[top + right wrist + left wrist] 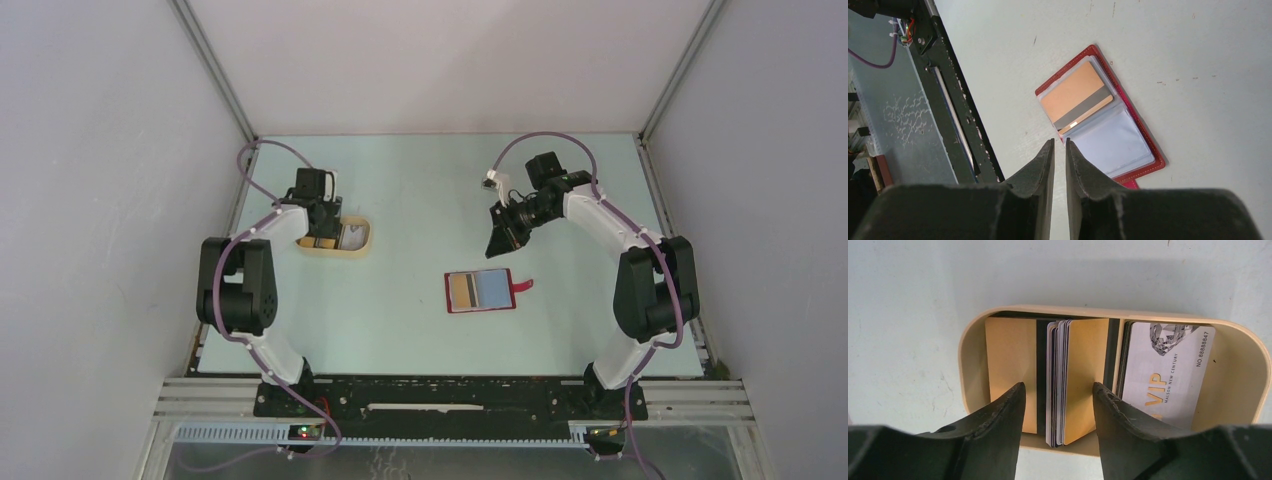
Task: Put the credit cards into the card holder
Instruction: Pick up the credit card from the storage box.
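Credit cards stand on edge in the tan tray inside the spread left gripper, thin, stiff, likely slippery, best pinched across their faces, while the right gripper, pressed together, hangs near the open card holder.

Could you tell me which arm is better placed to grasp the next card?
Left. The left gripper is open astride the credit cards in the tray; the right gripper hangs by the card holder, far from them.
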Robot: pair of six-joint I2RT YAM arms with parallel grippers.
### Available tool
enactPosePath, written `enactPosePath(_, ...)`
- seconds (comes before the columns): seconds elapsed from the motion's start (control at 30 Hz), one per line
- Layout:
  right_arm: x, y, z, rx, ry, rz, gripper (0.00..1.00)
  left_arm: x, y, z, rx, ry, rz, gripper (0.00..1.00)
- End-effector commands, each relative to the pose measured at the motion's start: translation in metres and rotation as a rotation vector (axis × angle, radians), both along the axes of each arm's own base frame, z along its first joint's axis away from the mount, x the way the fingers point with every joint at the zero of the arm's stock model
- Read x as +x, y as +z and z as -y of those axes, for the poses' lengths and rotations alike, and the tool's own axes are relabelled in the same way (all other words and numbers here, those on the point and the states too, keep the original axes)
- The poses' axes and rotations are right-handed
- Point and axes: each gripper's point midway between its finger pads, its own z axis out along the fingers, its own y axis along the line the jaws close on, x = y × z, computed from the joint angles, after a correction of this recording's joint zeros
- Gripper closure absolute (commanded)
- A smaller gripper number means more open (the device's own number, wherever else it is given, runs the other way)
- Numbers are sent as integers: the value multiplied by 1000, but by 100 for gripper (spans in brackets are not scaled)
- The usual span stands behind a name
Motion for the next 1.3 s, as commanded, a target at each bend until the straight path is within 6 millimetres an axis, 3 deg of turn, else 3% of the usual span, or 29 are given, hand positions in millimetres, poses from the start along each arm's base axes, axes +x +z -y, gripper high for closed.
enactPosePath(0.0,3,10,-2,29,18,37,78,17,12,4,-33,-17,38,43)
enactPosePath(0.13,2,10,-2,30,18,37,78,15,13,-5,-3,14,37,55)
enactPosePath(0.33,3,10,-2,30,18,37,78,15,21,-11,9,40,60,61)
enactPosePath(0.87,2,10,-2,32,21,37,78,14,37,-17,31,73,103,58)
enactPosePath(1.27,2,10,-2,33,21,33,78,13,42,-17,24,75,118,64)
